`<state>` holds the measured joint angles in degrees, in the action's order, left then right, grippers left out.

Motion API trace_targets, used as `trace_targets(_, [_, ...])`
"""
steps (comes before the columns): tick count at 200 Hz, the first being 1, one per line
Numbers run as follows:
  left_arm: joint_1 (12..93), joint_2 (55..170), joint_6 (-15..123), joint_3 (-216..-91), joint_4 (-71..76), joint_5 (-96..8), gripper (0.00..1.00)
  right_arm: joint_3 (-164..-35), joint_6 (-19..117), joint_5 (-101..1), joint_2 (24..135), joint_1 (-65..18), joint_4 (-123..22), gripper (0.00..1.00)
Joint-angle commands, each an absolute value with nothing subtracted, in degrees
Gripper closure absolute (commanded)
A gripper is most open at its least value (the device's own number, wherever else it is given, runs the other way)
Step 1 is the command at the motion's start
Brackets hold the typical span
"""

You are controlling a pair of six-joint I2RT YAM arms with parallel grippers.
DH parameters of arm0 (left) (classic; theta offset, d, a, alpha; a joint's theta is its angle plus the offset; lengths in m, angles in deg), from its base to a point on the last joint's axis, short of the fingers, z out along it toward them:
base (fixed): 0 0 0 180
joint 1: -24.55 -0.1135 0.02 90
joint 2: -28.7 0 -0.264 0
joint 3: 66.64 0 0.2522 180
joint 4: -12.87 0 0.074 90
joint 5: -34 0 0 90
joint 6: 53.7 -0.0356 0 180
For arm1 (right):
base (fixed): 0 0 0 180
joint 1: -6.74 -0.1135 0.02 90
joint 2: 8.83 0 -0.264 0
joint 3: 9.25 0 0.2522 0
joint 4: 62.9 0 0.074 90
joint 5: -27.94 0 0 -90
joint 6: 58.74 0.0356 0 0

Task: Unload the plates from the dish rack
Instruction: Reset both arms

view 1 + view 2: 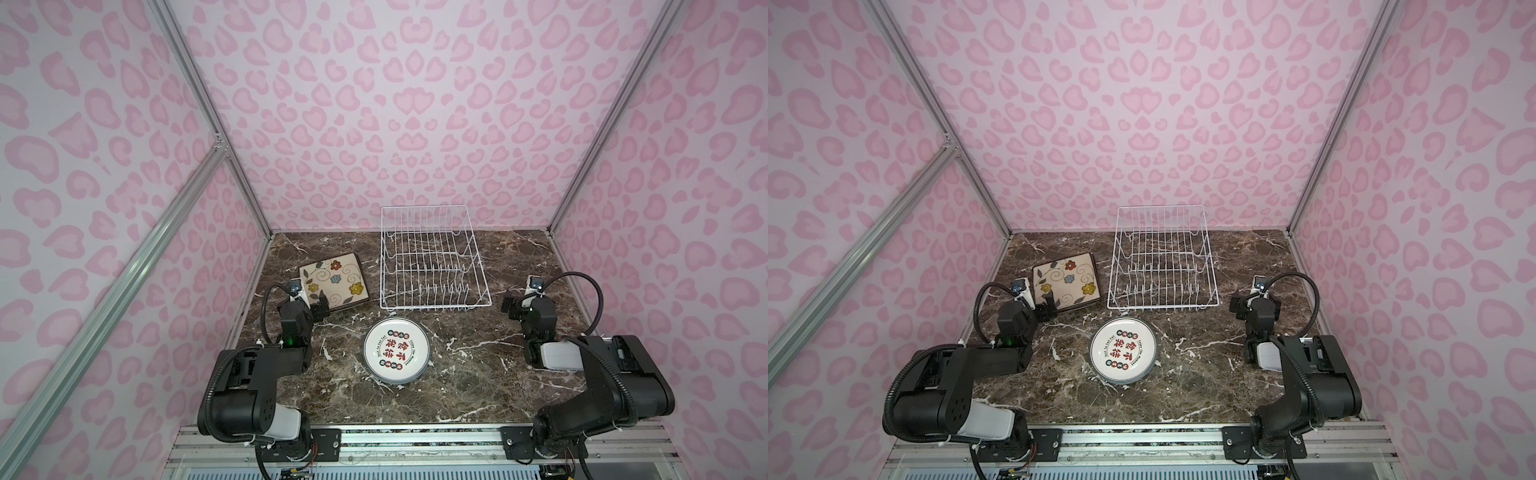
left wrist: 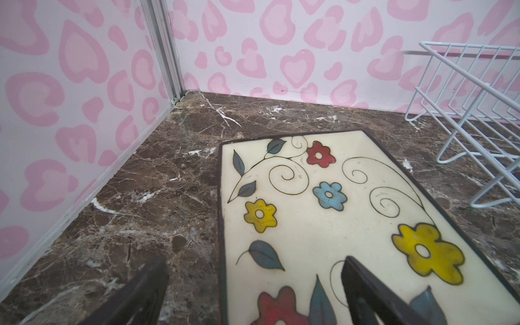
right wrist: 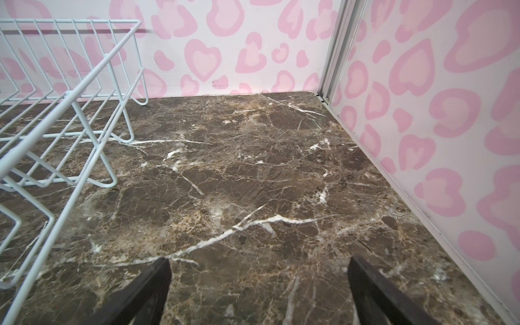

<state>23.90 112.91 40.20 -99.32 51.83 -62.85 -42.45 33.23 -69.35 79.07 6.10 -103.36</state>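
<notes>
The white wire dish rack (image 1: 436, 308) (image 1: 1163, 308) stands at the back middle with nothing between its tines. Left of it a stack of square flowered plates (image 1: 334, 282) (image 1: 1067, 280) lies flat, cream face up. In front of the rack lies a stack of round white plates (image 1: 397, 353) (image 1: 1123, 353) with a printed centre. My left gripper (image 1: 319, 305) (image 2: 256, 281) is open at the square plates' (image 2: 323, 225) near corner, one finger above the face and the other over the table. My right gripper (image 1: 521, 303) (image 3: 257, 281) is open over bare table to the right of the rack (image 3: 70, 93).
The brown marble table (image 1: 457, 374) is boxed in by pink-patterned walls on three sides, close behind the rack (image 2: 450, 45). Both arm bases sit on the rail along the front edge. Bare table lies between the rack and the right wall.
</notes>
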Motion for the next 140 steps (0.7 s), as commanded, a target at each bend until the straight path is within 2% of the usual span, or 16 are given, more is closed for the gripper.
trace_targets(1, [23.9, 112.8, 39.8, -99.6, 54.1, -62.6, 0.03, -42.8, 33.2, -70.0, 79.4, 6.0, -103.8, 0.0])
trace_targets(50, [23.9, 112.9, 39.8, -99.6, 54.0, -62.5, 0.04, -42.6, 32.9, -70.2, 79.1, 5.7, -104.1, 0.0])
trace_targets(59, [23.8, 112.9, 39.8, -99.7, 53.9, -62.5, 0.01, -42.6, 32.9, -70.2, 79.1, 5.7, -104.0, 0.0])
trace_targets(66, [23.9, 112.9, 39.8, -99.7, 53.9, -62.5, 0.13, -42.6, 32.9, -70.2, 79.1, 5.7, -104.1, 0.0])
trace_targets(77, [23.9, 113.0, 39.8, -99.7, 53.9, -62.5, 0.43, -42.6, 32.9, -70.2, 79.1, 5.7, -104.1, 0.0])
trace_targets(82, [23.9, 112.9, 39.8, -99.7, 53.9, -62.5, 0.52, -42.7, 32.9, -70.2, 79.1, 5.7, -104.1, 0.01])
trace_targets(87, [23.9, 113.0, 39.8, -99.7, 53.9, -62.5, 0.58, -42.6, 32.9, -70.2, 79.1, 5.7, -104.1, 0.0])
trace_targets(93, [23.9, 113.0, 39.8, -99.7, 53.9, -62.5, 0.6, -42.7, 32.9, -70.3, 79.2, 5.7, -104.1, 0.0])
trace_targets(99, [23.9, 113.0, 39.8, -99.7, 53.9, -62.5, 0.56, -42.6, 32.9, -70.2, 79.1, 5.7, -104.1, 0.0])
trace_targets(113, [23.9, 113.0, 39.8, -99.7, 53.9, -62.5, 0.21, -42.7, 32.9, -70.2, 79.1, 5.6, -104.1, 0.0])
trace_targets(119, [23.9, 113.0, 39.8, -99.7, 53.9, -62.5, 0.12, -42.6, 32.9, -70.2, 79.1, 5.7, -104.1, 0.0])
trace_targets(125, [23.8, 113.0, 39.8, -99.7, 53.9, -62.5, 0.07, -42.7, 32.9, -70.2, 79.1, 5.7, -104.1, 0.0])
trace_targets(140, [23.9, 113.0, 39.8, -99.7, 53.9, -62.5, 0.02, -42.6, 32.9, -70.2, 79.1, 5.7, -104.1, 0.0])
